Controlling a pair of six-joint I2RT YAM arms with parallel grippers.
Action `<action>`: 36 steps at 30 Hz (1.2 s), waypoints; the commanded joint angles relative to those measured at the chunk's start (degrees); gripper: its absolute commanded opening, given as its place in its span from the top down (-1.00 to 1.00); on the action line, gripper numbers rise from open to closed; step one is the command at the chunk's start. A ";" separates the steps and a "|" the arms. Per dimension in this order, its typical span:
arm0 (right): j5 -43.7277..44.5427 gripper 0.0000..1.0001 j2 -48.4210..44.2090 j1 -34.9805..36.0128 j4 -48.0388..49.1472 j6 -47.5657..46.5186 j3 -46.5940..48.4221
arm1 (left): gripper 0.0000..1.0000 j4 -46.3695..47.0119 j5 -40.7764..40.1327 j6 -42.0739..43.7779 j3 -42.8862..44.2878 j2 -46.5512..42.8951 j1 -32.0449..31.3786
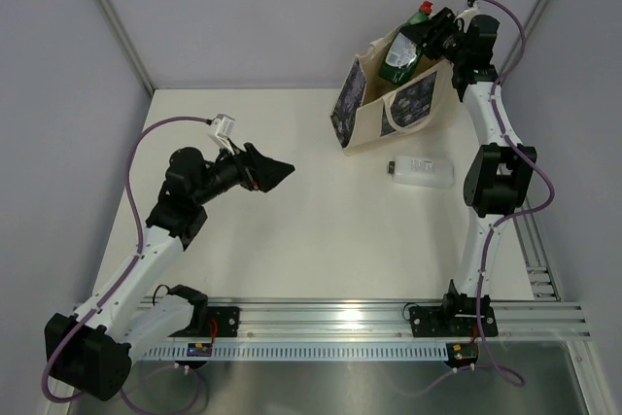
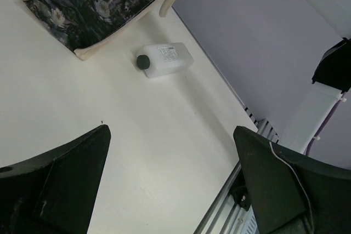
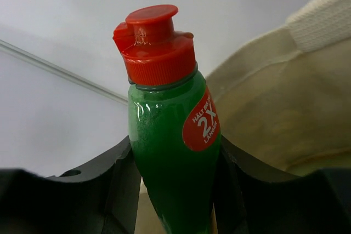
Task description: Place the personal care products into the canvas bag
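Jaws of the right gripper are closed on the body of the green bottle, one black finger pressed to each side of it in the right wrist view; its red cap points toward 11 o'clock in that view, the flip lid down; seen from above, the bottle hangs tilted over the open mouth of the canvas bag, which stands at about 1 o'clock on the table, near the back wall; a dark patterned side panel of the bag faces 9 o'clock; a clear bottle lies on its side on the table just beyond the bag at 6 o'clock, apart from it, its dark cap toward 9 o'clock; the left gripper hovers at about 9 o'clock over bare table, well apart from bag and bottles, its jaws spread wide with nothing between them.
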 commanded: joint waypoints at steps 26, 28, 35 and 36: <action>8.46 -0.93 -5.96 4.97 -19.87 -53.37 6.71 | -0.98 -10.89 -11.36 5.45 1.05 -1.53 1.81; 8.99 -0.99 -7.28 4.70 -23.39 -55.57 8.57 | -0.98 -12.91 -13.37 6.07 1.66 -1.61 2.08; -15.72 -0.99 -18.79 0.84 -43.48 -76.89 8.14 | -0.98 -17.22 -19.09 6.86 1.49 -3.98 3.57; -18.49 -0.99 -19.67 0.14 -56.32 -83.03 8.31 | -0.98 -17.49 -19.79 6.95 1.14 -5.03 3.83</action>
